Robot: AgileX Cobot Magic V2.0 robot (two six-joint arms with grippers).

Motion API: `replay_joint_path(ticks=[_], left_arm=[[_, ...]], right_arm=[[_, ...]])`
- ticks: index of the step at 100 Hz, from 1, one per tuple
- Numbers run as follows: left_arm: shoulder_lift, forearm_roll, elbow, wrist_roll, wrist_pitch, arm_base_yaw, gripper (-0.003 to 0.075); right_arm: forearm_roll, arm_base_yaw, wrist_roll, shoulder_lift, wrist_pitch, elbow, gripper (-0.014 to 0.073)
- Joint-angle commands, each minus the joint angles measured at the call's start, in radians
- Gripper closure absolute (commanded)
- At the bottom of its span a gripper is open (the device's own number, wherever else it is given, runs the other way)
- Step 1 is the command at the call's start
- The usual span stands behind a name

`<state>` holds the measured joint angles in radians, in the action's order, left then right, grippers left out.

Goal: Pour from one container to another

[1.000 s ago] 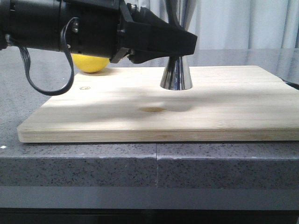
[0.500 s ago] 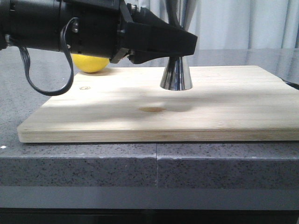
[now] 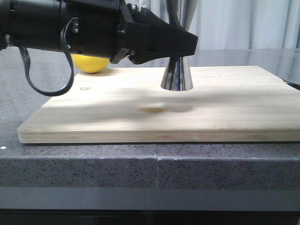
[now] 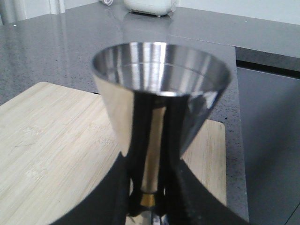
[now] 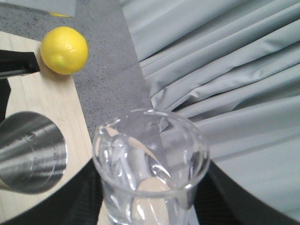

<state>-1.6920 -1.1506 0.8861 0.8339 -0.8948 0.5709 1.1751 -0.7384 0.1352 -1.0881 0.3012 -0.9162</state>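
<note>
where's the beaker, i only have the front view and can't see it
Observer: The right gripper holds the glass beaker up in the air, beside the jigger's mouth.
Operator: anything in the jigger
Observer: The left wrist view looks into its cup; it appears empty.
Operator: left gripper on it
Observer: Yes, the left gripper closes at its gold-ringed waist.

Colours on the speckled grey stone counter (image 3: 93,164)

Pale wooden board (image 3: 225,108), yellow lemon (image 5: 63,49), shiny steel jigger (image 4: 159,93) with gold ring, clear glass beaker (image 5: 150,164), grey curtain (image 5: 225,70).
</note>
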Motion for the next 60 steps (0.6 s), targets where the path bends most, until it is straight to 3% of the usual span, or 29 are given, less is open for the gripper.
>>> replay_joint_path(ticks=[1, 60], left_arm=[[0.048, 0.051, 0.029, 0.005, -0.060, 0.002, 0.0741], [0.048, 0.036, 0.029, 0.007, -0.069, 0.002, 0.0741]], right_arm=[[0.046, -0.003, -0.008, 0.022, -0.021, -0.036, 0.0322], [0.089, -0.003, -0.008, -0.008, -0.023, -0.036, 0.0322]])
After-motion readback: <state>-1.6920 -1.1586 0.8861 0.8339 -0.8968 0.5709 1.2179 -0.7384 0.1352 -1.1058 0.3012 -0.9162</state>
